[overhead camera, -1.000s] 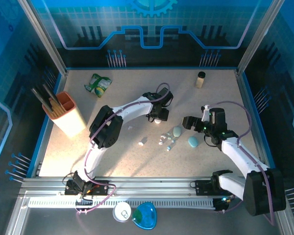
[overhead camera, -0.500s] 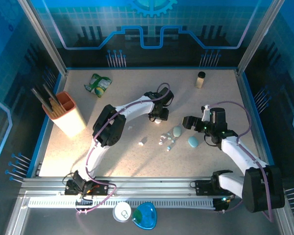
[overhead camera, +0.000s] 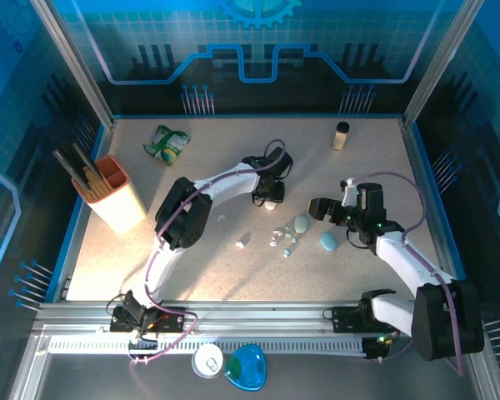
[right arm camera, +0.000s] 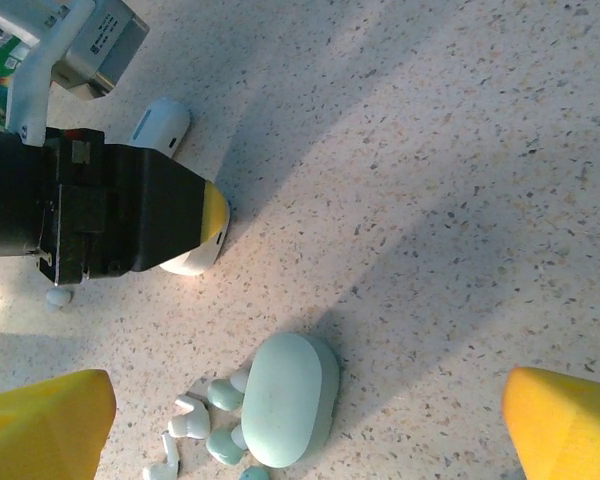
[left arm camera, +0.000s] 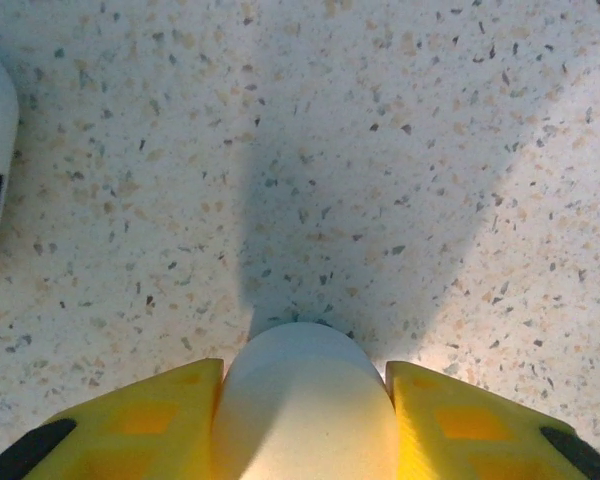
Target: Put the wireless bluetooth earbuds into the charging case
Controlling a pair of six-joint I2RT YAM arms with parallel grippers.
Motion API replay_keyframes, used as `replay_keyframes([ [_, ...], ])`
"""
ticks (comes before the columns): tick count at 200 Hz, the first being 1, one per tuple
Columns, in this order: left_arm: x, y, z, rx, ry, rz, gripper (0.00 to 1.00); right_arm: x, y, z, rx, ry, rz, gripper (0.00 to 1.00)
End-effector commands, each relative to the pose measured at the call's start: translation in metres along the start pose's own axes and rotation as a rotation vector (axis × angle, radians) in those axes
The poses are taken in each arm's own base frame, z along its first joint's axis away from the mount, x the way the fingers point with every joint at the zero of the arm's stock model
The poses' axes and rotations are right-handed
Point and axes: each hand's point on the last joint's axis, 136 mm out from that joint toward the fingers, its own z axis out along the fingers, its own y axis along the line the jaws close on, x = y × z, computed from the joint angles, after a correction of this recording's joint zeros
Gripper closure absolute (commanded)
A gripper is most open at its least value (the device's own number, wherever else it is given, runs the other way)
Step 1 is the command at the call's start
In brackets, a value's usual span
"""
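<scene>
Centrally, the earbuds [right arm camera: 190, 418] are seen lying loose on the table [overhead camera: 367, 146], several tiny white and pale teal bits bunched against the left side of a pale teal case [right arm camera: 285, 398]. That case is seen as a closed pebble, flat on the table. A darker teal case [overhead camera: 327, 241] is set just beside it, on the side of the right arm. One more small white bit [overhead camera: 243, 242] is found apart from the bunch, towards the left.

At the left edge an orange holder [overhead camera: 121, 200] is stood, tilted, with dark utensils [overhead camera: 73, 162] stuck in it. A green packet [overhead camera: 167, 143] and a small bottle [overhead camera: 342, 135] are placed near the far edge.

The left arm is stretched across to the middle of the table, and the left gripper [overhead camera: 271, 200] is pointed down. A white case [left arm camera: 303, 400] is clamped between its yellow fingers [left arm camera: 155, 425], both sides being touched; its lower edge is seen resting on the table. A second white case [right arm camera: 165, 125] is lying near, beyond the gripper.

The right arm is reached forward, with the right gripper [overhead camera: 332, 200] turned towards the cases and held above the table. Its jaws are spread wide and nothing is held between them.
</scene>
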Motion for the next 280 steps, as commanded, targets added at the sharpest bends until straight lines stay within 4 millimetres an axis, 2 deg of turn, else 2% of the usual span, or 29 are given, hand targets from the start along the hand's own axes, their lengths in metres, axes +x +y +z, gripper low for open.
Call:
replay_keyframes([
  [1,-0.011,-0.005,-0.032,0.099,-0.061,-0.087,0.63,-0.009,0.016,-0.002,-0.064,-0.027,-0.021,0.00],
  [16,-0.016,-0.008,-0.051,0.180,-0.111,-0.157,0.63,-0.013,0.028,-0.002,-0.102,-0.056,-0.059,0.00],
  [58,-0.022,-0.008,-0.101,0.420,-0.210,-0.376,0.64,-0.026,0.079,-0.004,-0.209,-0.172,-0.250,0.00],
  [90,-0.021,-0.001,-0.137,0.553,-0.292,-0.555,0.64,-0.041,0.116,-0.003,-0.360,-0.236,-0.246,0.00],
  [115,-0.017,0.005,-0.156,0.659,-0.332,-0.717,0.64,-0.048,0.142,0.004,-0.452,-0.237,-0.229,0.01],
  [141,-0.014,0.012,-0.168,0.772,-0.355,-0.908,0.64,-0.054,0.165,0.012,-0.517,-0.250,-0.238,0.02],
  [189,-0.001,0.037,-0.170,0.825,-0.387,-1.160,0.66,-0.051,0.195,0.026,-0.576,-0.234,-0.280,0.02],
  [227,0.002,0.038,-0.175,0.870,-0.375,-1.230,0.66,-0.043,0.207,0.039,-0.594,-0.198,-0.315,0.06],
  [259,0.004,0.042,-0.177,0.865,-0.391,-1.254,0.66,-0.029,0.213,0.052,-0.584,-0.150,-0.357,0.10],
  [280,0.004,0.043,-0.178,0.875,-0.394,-1.261,0.66,-0.019,0.216,0.058,-0.578,-0.121,-0.372,0.16],
])
